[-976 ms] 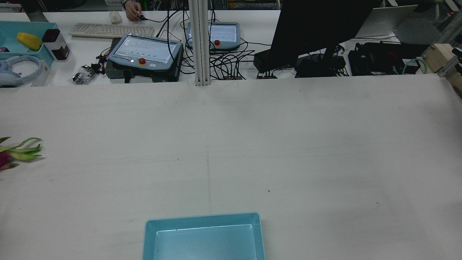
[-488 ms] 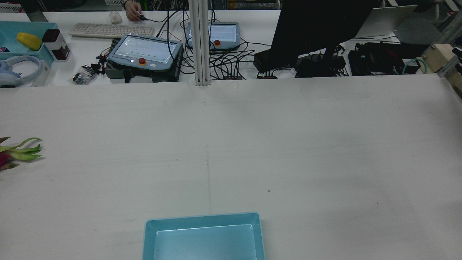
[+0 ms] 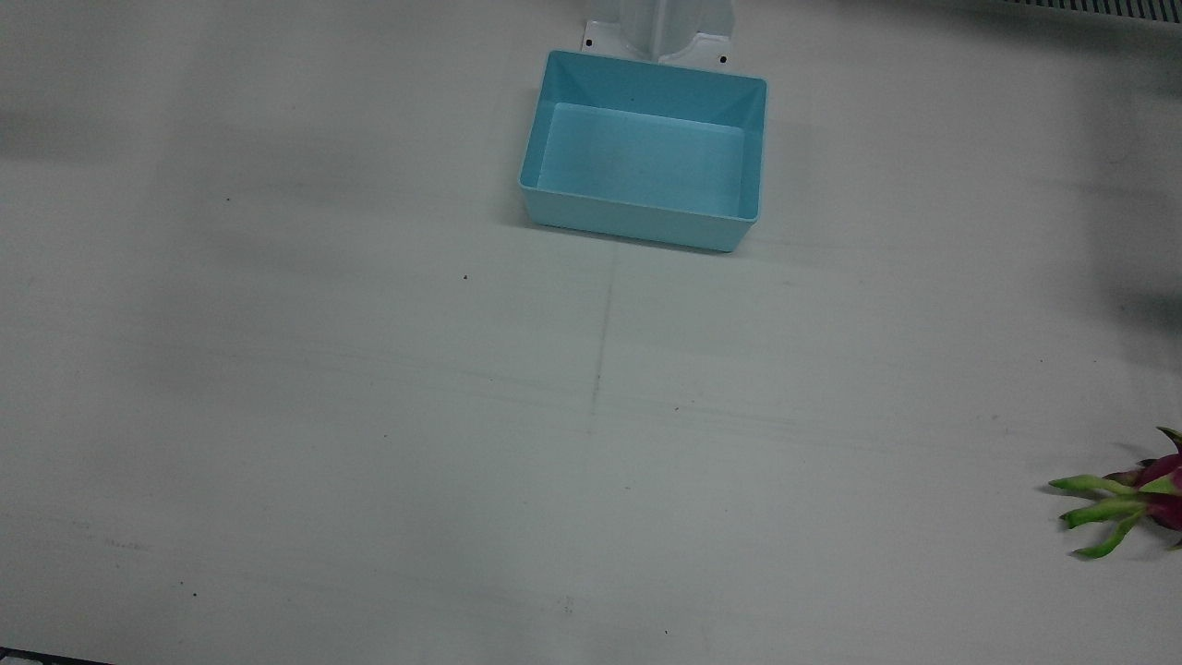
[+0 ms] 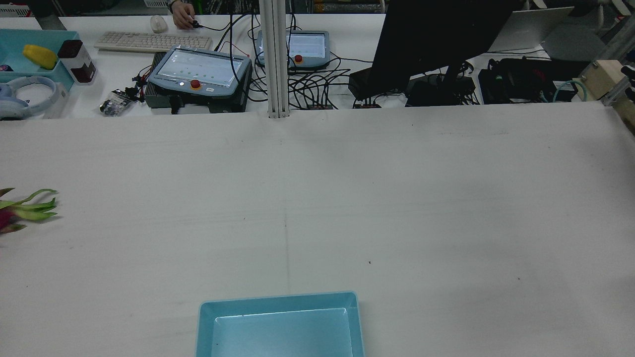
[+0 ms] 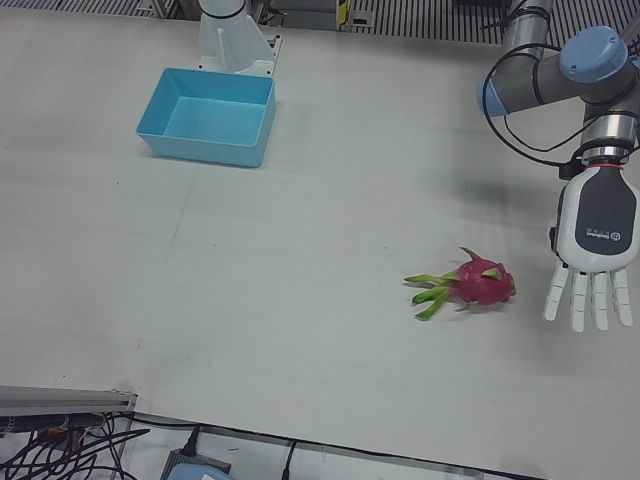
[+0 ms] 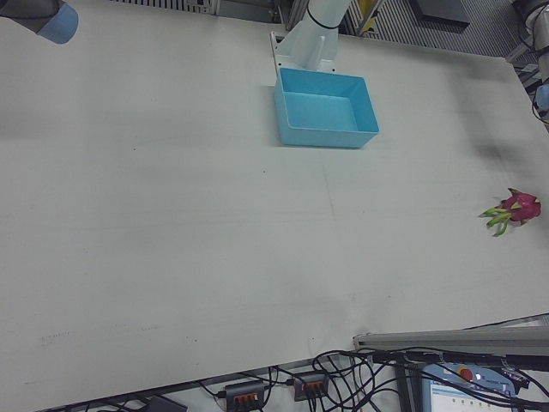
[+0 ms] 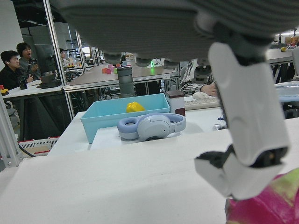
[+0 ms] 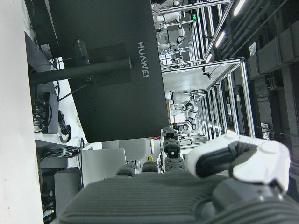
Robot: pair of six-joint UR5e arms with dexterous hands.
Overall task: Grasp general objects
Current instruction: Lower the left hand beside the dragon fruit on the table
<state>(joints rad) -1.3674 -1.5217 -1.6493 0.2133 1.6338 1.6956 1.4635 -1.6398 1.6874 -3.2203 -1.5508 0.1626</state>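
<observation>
On the table [image 5: 300, 330], the approach step is in hand: the left hand [image 5: 595, 240] hangs with fingers [image 5: 586, 300] spread, empty. The dragon fruit [image 5: 478, 283] lies just beside the fingertips; next they must straddle it. The right hand's [image 8: 187, 196] fingers: spread, empty.

Left arm [image 5: 520, 80] of silver-grey tubes with pale blue joint caps, black cable looping alongside, left hand [image 5: 594, 245] with white shell, dark grey back panel bearing a small round logo, white segmented fingers [image 5: 577, 300], black joints
</observation>
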